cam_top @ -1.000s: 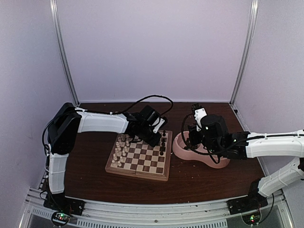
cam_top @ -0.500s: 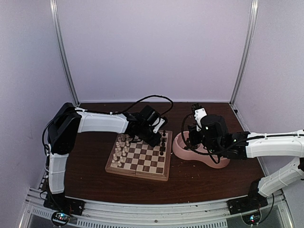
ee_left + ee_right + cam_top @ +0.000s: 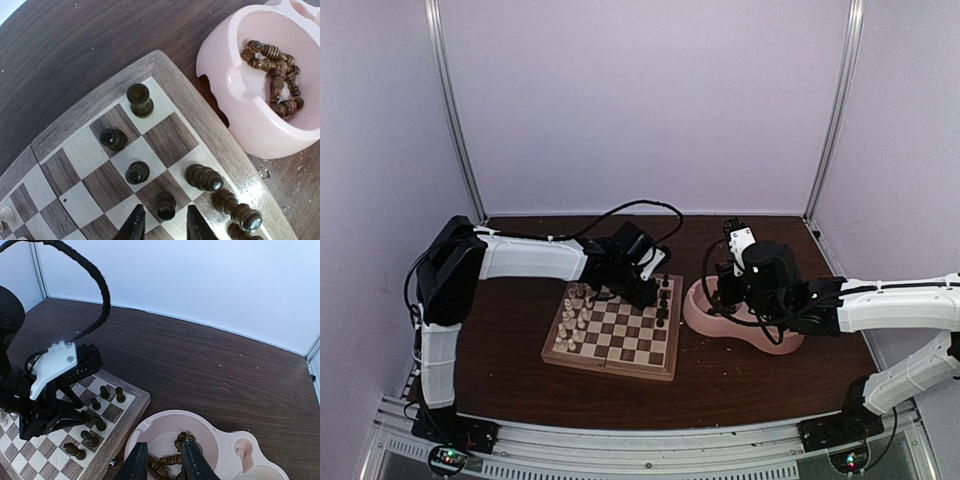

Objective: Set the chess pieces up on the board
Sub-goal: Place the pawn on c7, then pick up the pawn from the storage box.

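Observation:
The board (image 3: 620, 345) lies mid-table with cream pieces (image 3: 575, 315) along its left side and dark pieces (image 3: 664, 298) along its right. In the left wrist view my left gripper (image 3: 165, 227) is open low over the board's (image 3: 100, 95) far right corner, its tips either side of a standing dark pawn (image 3: 165, 206) without touching it. Several other dark pieces (image 3: 137, 171) stand nearby. My right gripper (image 3: 162, 465) is open and empty above the pink bowl (image 3: 150, 425), which holds several loose dark pieces (image 3: 177, 445).
The pink double bowl (image 3: 745, 330) sits right of the board, close to its edge. The left arm (image 3: 52, 365) and its black cable (image 3: 100, 290) reach over the board's far right corner. Enclosure walls stand behind and at both sides.
The left arm's elbow has shifted very slightly. Grippers and pieces stand as before.

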### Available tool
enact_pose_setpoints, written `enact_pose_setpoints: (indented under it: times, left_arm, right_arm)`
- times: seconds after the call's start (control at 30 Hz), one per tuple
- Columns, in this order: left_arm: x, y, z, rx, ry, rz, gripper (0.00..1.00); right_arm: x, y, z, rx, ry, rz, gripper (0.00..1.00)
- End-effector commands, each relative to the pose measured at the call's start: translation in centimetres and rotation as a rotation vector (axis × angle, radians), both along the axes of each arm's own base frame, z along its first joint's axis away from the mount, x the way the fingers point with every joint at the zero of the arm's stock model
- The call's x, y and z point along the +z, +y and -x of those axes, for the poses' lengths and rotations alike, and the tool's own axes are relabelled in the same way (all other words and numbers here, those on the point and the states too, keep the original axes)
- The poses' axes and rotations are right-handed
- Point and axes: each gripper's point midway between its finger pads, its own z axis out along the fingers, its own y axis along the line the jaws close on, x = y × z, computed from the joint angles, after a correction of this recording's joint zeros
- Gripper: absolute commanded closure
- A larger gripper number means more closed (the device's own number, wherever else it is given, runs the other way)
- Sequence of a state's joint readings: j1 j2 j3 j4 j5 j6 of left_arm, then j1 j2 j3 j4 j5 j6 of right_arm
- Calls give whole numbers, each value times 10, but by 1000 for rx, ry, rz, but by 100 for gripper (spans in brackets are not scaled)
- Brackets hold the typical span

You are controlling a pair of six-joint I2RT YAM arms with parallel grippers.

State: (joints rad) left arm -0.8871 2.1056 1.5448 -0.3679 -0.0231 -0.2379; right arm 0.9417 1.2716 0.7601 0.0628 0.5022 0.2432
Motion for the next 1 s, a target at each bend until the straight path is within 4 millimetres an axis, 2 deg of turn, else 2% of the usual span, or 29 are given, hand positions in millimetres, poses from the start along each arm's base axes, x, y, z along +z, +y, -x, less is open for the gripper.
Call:
enact_pose_setpoints:
  times: [0.0, 0.23, 0.3, 0.43, 0.53, 0.63, 0.73, 0.83, 0.97]
  left_arm:
    - [40, 3, -3, 18, -61, 70, 67]
    - [78, 17, 3, 39, -116, 121, 61]
    - [92, 23, 6, 48, -137, 136, 60]
    - [125, 39, 21, 56, -164, 196, 59]
    - [143, 49, 40, 41, -191, 236, 57]
    - [144, 61, 58, 45, -235, 243, 55]
    - [131, 69, 72, 43, -265, 254, 52]
    - [118, 79, 71, 71, -303, 253, 49]
    - [118, 81, 69, 63, -342, 236, 48]
  right_arm:
    - [2, -4, 0, -12, 1, -16, 74]
    - [-2, -5, -1, -21, 14, -10, 74]
    - [-7, -12, -6, -56, 43, -22, 69]
    - [-37, -24, -25, -74, 202, -57, 70]
    - [-60, -24, -36, -69, 314, -73, 72]
    - [-81, -17, -44, -50, 402, -84, 74]
    - [-97, -6, -49, -21, 462, -97, 76]
    - [-111, -1, -56, -33, 496, -82, 75]
    - [-132, -6, -64, -87, 533, -33, 75]
